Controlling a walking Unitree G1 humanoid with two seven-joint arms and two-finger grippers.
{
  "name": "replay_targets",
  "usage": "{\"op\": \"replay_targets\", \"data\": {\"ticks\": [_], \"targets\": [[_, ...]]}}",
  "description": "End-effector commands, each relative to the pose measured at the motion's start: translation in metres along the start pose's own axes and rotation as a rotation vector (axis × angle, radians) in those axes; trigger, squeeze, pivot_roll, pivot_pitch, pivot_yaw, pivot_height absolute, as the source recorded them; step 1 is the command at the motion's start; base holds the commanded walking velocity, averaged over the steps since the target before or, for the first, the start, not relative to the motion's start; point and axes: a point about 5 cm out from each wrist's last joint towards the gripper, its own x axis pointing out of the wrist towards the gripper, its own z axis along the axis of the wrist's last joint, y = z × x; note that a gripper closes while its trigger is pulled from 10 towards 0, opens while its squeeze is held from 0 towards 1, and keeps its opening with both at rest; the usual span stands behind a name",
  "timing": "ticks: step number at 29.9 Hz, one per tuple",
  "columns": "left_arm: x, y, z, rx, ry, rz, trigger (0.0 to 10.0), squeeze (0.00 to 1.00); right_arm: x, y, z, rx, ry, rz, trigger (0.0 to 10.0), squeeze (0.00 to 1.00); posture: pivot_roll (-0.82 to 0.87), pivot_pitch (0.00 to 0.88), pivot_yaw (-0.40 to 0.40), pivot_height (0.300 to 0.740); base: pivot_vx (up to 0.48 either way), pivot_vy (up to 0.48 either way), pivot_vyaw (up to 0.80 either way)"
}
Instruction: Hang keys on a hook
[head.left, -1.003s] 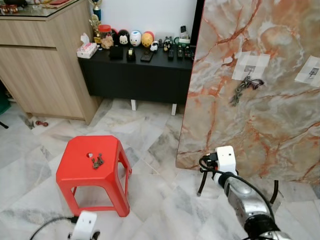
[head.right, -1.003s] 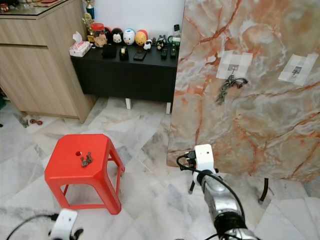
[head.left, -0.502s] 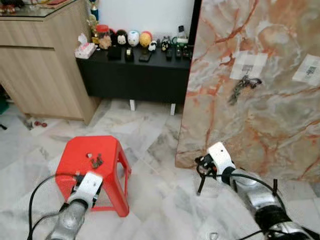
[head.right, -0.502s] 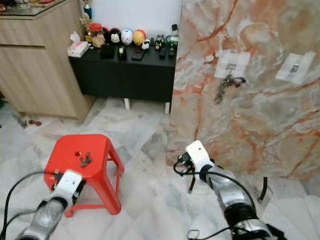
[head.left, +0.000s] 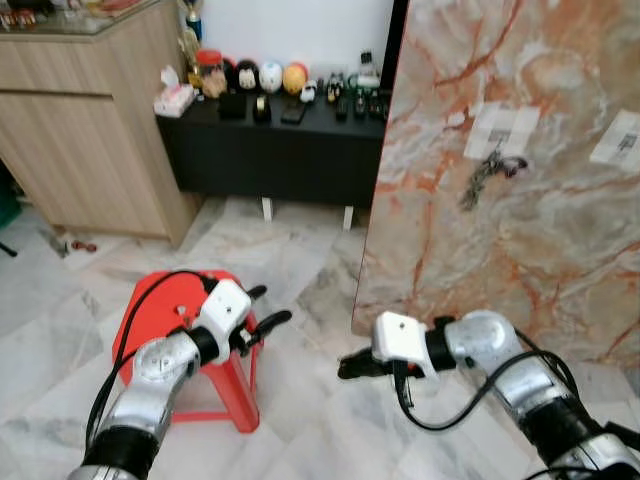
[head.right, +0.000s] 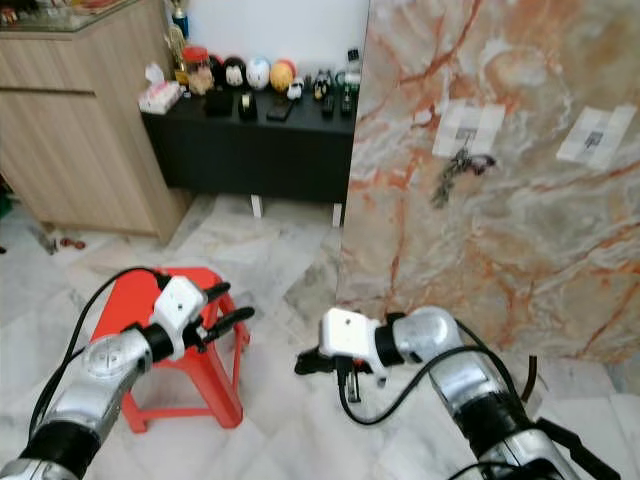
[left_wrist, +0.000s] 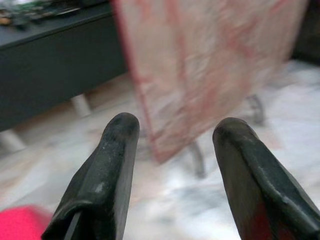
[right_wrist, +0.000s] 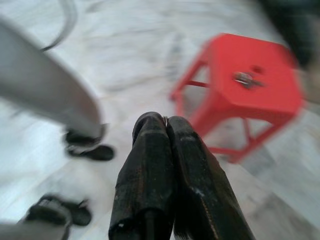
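A small bunch of keys (right_wrist: 245, 78) lies on top of the red stool (head.left: 160, 300); in the eye views my left arm covers it. My left gripper (head.left: 268, 306) is open, its fingers (left_wrist: 112, 165) pointing out past the stool's right edge toward the marble board (head.left: 520, 230). Low over the floor right of the stool, my right gripper (head.left: 347, 368) is shut on nothing, its fingers (right_wrist: 155, 165) aimed toward the stool. Another bunch of keys (head.left: 483, 175) hangs from a hook on the board. A second hook (head.left: 625, 145) at the board's right edge is bare.
A black low cabinet (head.left: 270, 150) with figurines stands at the back, a wooden cabinet (head.left: 80, 130) to its left. The marble board stands on thin black legs (head.right: 527, 372). Marble floor (head.left: 300, 270) lies between stool and board.
Both arms have come up. My left gripper moved up and right across the stool, covering the keys. My right gripper swung left to point at the stool, low over the floor.
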Motion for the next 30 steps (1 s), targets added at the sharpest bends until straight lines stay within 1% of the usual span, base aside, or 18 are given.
{"op": "replay_targets", "data": {"ticks": [1,2,5,9,11,13,14,15,17,20,21,23,26,30], "targets": [[-0.001,-0.01,0.005,-0.022,0.02,-0.14,10.0,0.0,-0.001,0.002,0.009,-0.079,0.024,0.08,10.0,0.0,0.07,0.0,-0.076,0.74,0.0,0.0,0.0],[-0.004,-0.016,0.006,-0.032,0.046,-0.228,10.0,0.0,-0.001,0.005,0.014,-0.11,0.03,0.13,10.0,0.0,0.07,0.0,-0.077,0.74,0.0,0.0,0.0],[-0.01,-0.025,0.007,-0.067,0.081,-0.348,10.0,0.0,-0.003,0.006,0.02,-0.156,0.043,0.187,10.0,0.0,0.07,0.0,-0.087,0.74,0.0,0.0,0.0],[-0.016,-0.028,0.003,-0.072,0.132,-0.397,10.0,0.0,-0.006,0.008,0.025,-0.181,0.044,0.233,10.0,0.0,0.07,0.0,-0.093,0.74,0.0,0.0,0.0],[-0.018,-0.029,-0.002,-0.059,0.178,-0.391,10.0,0.0,-0.008,0.009,0.028,-0.198,0.05,0.266,10.0,0.0,0.07,0.0,-0.097,0.74,0.0,0.0,0.0],[-0.022,-0.031,-0.005,-0.074,0.212,-0.405,10.0,0.0,-0.01,0.011,0.03,-0.218,0.054,0.295,10.0,0.0,0.07,0.0,-0.1,0.74,0.0,0.0,0.0],[-0.026,-0.034,-0.006,-0.1,0.231,-0.431,10.0,0.0,-0.011,0.012,0.032,-0.231,0.059,0.31,10.0,0.0,0.07,0.0,-0.1,0.74,0.0,0.0,0.0],[-0.026,-0.034,-0.006,-0.1,0.231,-0.431,10.0,0.0,-0.011,0.012,0.032,-0.231,0.059,0.31,10.0,0.0,0.07,0.0,-0.1,0.74,0.0,0.0,0.0],[-0.03,-0.04,-0.009,-0.124,0.257,-0.475,10.0,0.0,-0.009,0.008,0.04,-0.237,0.018,0.299,10.0,0.0,0.06,0.0,-0.1,0.74,0.0,0.0,0.0],[-0.033,-0.044,-0.01,-0.139,0.263,-0.496,10.0,0.0,-0.007,0.006,0.045,-0.24,-0.008,0.301,10.0,0.0,0.06,0.0,-0.099,0.74,0.0,0.0,0.0],[-0.034,-0.046,-0.013,-0.146,0.259,-0.489,10.0,0.0,-0.004,0.005,0.05,-0.255,-0.016,0.305,10.0,0.0,0.06,0.0,-0.097,0.74,0.0,0.0,0.0],[-0.034,-0.047,-0.014,-0.152,0.254,-0.485,10.0,0.0,-0.003,0.004,0.052,-0.259,-0.019,0.305,10.0,0.0,0.06,0.0,-0.096,0.74,0.0,0.0,0.0],[-0.034,-0.05,-0.012,-0.165,0.243,-0.496,10.0,0.0,-0.001,0.005,0.059,-0.261,-0.06,0.321,10.0,0.0,0.06,0.0,-0.098,0.74,0.0,0.0,0.0],[-0.034,-0.057,-0.008,-0.154,0.252,-0.551,10.0,0.0,0.005,0.005,0.053,-0.253,-0.032,0.325,10.0,0.0,0.06,0.0,-0.099,0.74,0.0,0.0,0.0]]}}
